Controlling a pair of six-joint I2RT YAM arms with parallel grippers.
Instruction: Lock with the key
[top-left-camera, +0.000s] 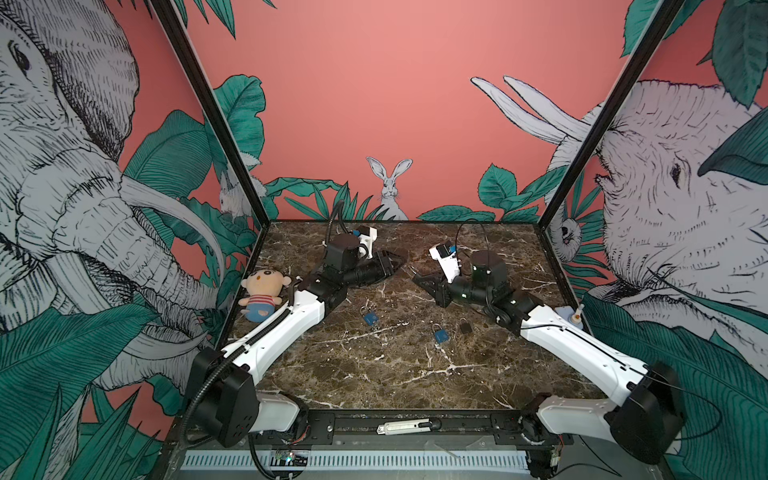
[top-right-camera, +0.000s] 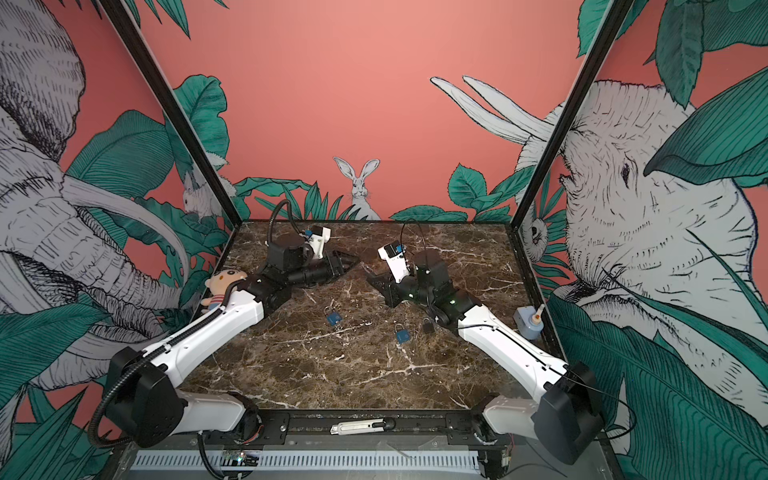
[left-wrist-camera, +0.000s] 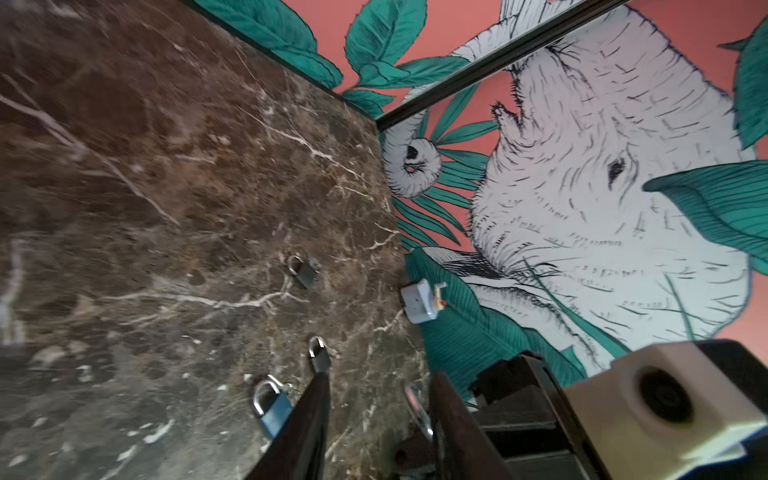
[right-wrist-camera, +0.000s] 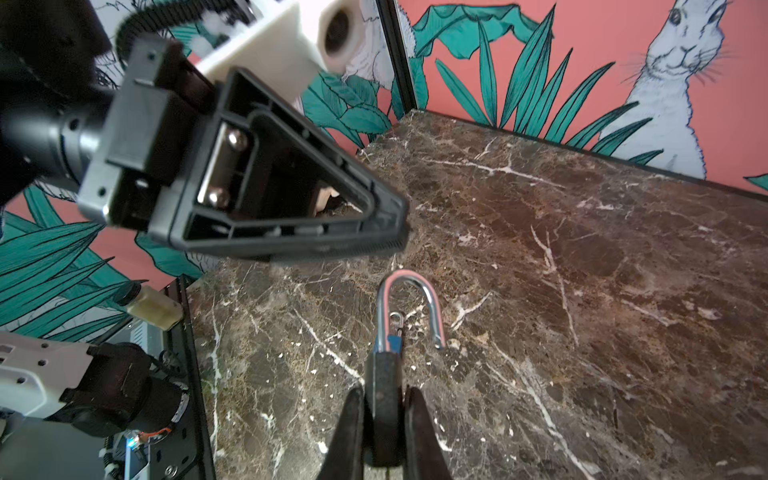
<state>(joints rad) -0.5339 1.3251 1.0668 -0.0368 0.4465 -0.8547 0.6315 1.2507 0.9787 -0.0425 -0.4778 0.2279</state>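
Clamps the padlock (right-wrist-camera: 383, 374) body in the closed jaws of the right gripper (right-wrist-camera: 384, 395), raised over the surface (top-left-camera: 374, 374) mid-rear, open shackle (right-wrist-camera: 432, 307) aimed at the left gripper (left-wrist-camera: 379, 376), likely for key access. Presents left jaws parted; silvery piece (left-wrist-camera: 415, 405), possibly the key, beside one finger (left-wrist-camera: 453, 415), grip on it not discernible.

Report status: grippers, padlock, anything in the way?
Right gripper shut on padlock, shackle open. Left gripper open, close by; key not made out. Three spare padlocks on table, apart from both.
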